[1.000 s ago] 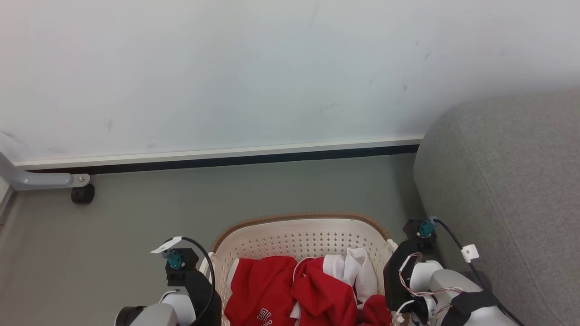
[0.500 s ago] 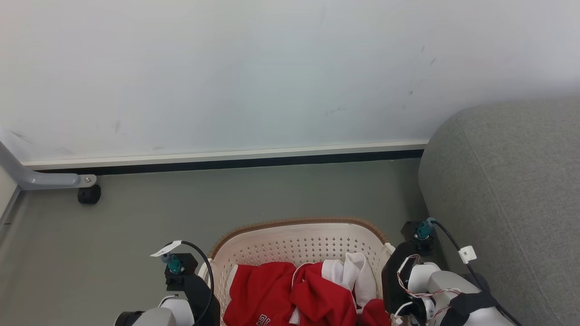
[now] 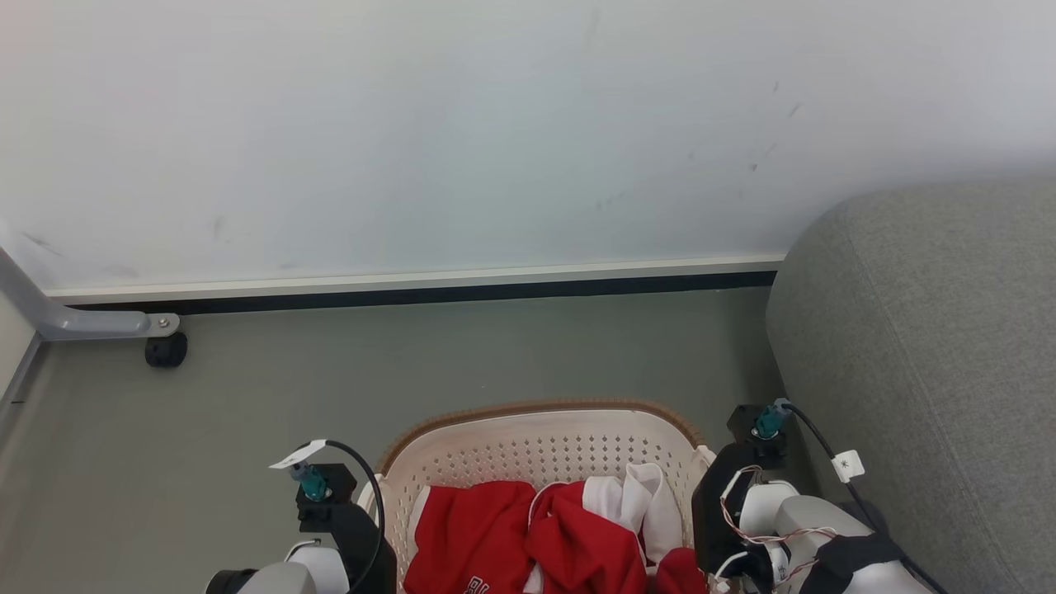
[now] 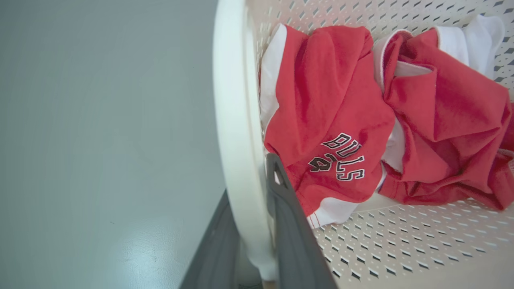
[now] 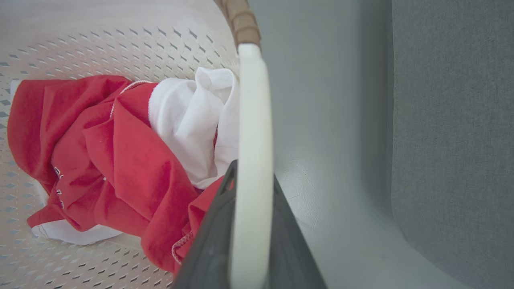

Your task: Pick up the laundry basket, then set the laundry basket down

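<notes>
Both sides locked in: left fingers squeeze the laundry basket at its left handle, right fingers clamp the right handle; basket over the floor, beside the sofa.

— Room ahead?
— Open floor beyond the laundry basket, up to the wall
— In the way?
— Grey sofa close on the right, metal leg with caster far left

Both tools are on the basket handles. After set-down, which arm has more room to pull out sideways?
Left, likely. The left tool grips one handle of the laundry basket with bare floor beside it. The right tool grips the other handle with the grey sofa close alongside.
</notes>
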{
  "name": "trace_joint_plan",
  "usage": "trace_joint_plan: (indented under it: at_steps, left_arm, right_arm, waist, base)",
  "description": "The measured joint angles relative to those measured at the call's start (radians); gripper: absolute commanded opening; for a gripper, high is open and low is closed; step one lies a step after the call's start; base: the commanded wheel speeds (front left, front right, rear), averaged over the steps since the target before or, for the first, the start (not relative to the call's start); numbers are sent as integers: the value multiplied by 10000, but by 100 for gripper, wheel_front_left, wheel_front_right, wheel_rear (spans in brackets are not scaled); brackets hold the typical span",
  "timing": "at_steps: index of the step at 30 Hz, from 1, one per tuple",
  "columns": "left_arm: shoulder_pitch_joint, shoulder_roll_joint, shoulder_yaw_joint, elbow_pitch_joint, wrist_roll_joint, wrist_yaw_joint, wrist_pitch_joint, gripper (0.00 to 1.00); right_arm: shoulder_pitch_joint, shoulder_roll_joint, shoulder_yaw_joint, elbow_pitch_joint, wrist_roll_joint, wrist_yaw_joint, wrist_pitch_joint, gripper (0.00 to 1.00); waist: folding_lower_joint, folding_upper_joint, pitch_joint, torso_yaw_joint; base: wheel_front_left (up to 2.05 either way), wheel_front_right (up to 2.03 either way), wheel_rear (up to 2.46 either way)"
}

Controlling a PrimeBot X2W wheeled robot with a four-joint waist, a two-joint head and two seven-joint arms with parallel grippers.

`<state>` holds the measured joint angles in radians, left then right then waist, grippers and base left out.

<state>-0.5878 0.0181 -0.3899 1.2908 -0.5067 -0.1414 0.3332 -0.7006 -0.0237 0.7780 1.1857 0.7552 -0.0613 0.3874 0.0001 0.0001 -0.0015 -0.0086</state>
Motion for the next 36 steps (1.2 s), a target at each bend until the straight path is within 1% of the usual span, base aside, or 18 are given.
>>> trace_joint_plan:
  at_steps: [22, 36]
  left_arm:
    - [10, 67, -17, 0, -54, 0, 84, 0]
    - [13, 56, -44, 2, -84, 0, 65, 0]
  right_arm:
    - [-1, -2, 458, -81, 441, -46, 29, 0]
    - [-11, 0, 637, 77, 639, -46, -23, 0]
  waist:
    - [0, 0, 23, -5]
    - [-1, 0, 54, -104]
  base:
    - [0, 0, 0]
    - [0, 0, 0]
